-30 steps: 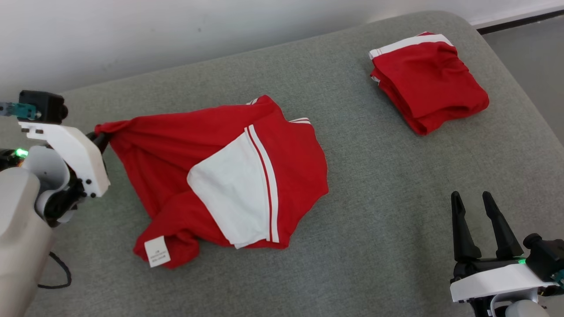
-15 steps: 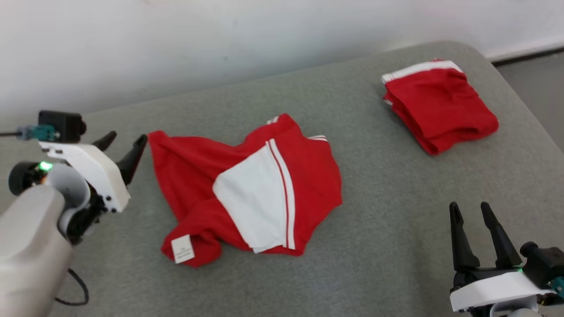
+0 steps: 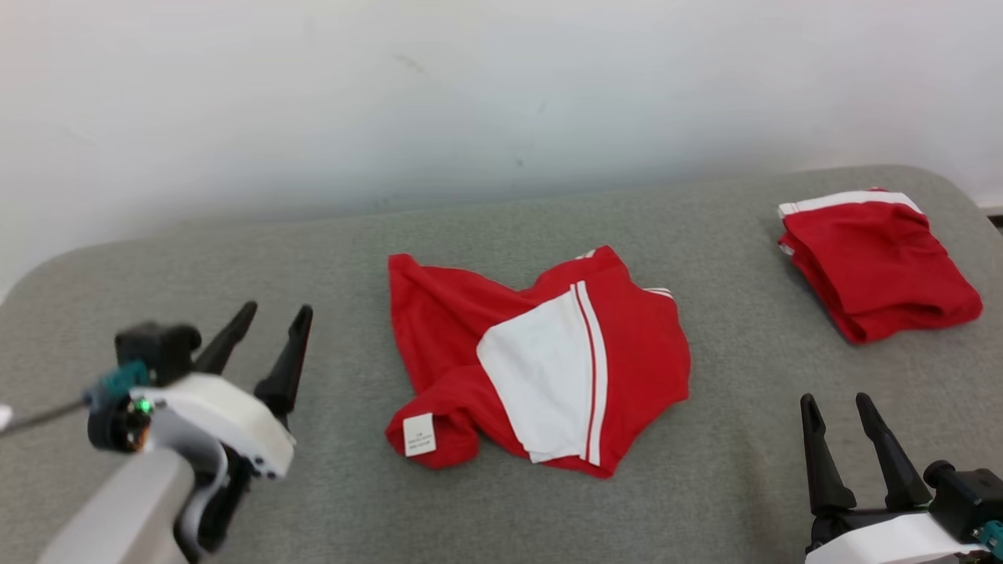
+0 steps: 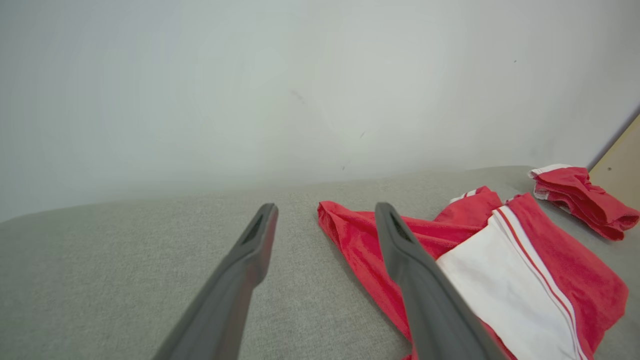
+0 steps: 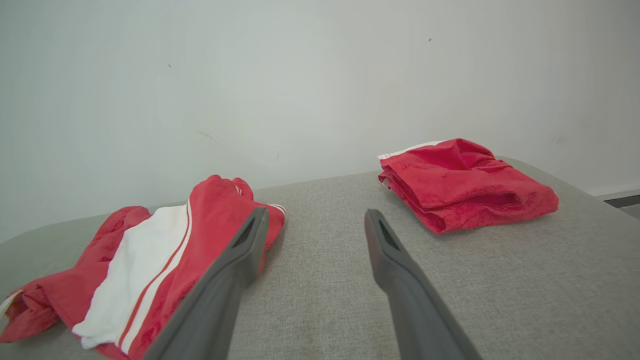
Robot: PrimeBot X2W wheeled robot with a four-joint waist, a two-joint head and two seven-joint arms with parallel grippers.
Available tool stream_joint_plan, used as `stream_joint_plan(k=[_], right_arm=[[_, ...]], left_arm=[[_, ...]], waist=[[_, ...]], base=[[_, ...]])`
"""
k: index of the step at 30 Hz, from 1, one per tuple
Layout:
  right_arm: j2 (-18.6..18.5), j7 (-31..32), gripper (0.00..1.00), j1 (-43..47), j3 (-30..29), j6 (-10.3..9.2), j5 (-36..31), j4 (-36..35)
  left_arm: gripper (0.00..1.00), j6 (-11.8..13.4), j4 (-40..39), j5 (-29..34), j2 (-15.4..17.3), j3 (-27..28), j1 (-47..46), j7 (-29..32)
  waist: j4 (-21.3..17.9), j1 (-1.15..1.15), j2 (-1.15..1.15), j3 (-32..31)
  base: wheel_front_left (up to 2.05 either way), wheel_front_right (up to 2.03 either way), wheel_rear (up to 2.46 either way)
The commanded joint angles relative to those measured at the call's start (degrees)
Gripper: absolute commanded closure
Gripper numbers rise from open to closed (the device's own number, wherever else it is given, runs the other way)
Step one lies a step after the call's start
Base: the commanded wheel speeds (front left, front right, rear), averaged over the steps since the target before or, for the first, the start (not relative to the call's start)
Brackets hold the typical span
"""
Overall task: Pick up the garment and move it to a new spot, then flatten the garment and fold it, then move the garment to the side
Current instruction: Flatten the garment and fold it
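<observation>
The rumpled red garment (image 3: 541, 360) with its white panel lies mid-way along the grey padded surface (image 3: 744, 439), touched by neither hand, the left hand (image 3: 277, 308) open near its left edge, the right hand (image 3: 834, 399) open at lower right, a folded red garment (image 3: 878, 266) well apart at far right

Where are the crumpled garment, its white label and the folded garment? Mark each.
crumpled garment (image 3: 642, 352), head view, red cloth beside white panel.
white label (image 3: 418, 434), head view, its middle.
folded garment (image 3: 878, 266), head view, top layer.
</observation>
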Motion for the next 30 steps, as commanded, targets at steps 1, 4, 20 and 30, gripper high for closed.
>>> stream_joint_plan(k=[1, 4, 20, 30], right_arm=[[-0.12, -0.17, 0.0, 0.83, 0.16, -0.11, 0.04, -0.13], [-0.1, -0.16, 0.0, 1.17, 0.25, -0.11, -0.01, -0.32], [-1.02, -0.05, 0.0, 1.68, 2.39, -0.11, 0.01, -1.05], [-0.83, -0.02, 0.0, 0.22, 3.08, -0.12, 0.33, -1.21]], left_arm=[[0.0, 2.38, -2.42, 1.74, 0.11, 0.65, 3.19, -1.68], [0.0, 5.69, -5.87, 2.83, -0.22, 2.0, 7.02, -2.68], [0.0, 6.92, -19.69, 13.53, -10.81, 15.15, 25.91, -3.13], [0.0, 0.31, -14.74, 13.51, -12.15, 11.85, 18.78, 0.21]], waist=[[1.33, 0.0, 0.0, -0.88], [1.87, 0.0, 0.0, -1.08], [6.32, 0.0, 0.0, -1.67], [4.21, 0.0, 0.0, 0.11]], base=[[0.0, 0.0, 0.0], [0.0, 0.0, 0.0], [0.0, 0.0, 0.0], [0.0, 0.0, 0.0]])
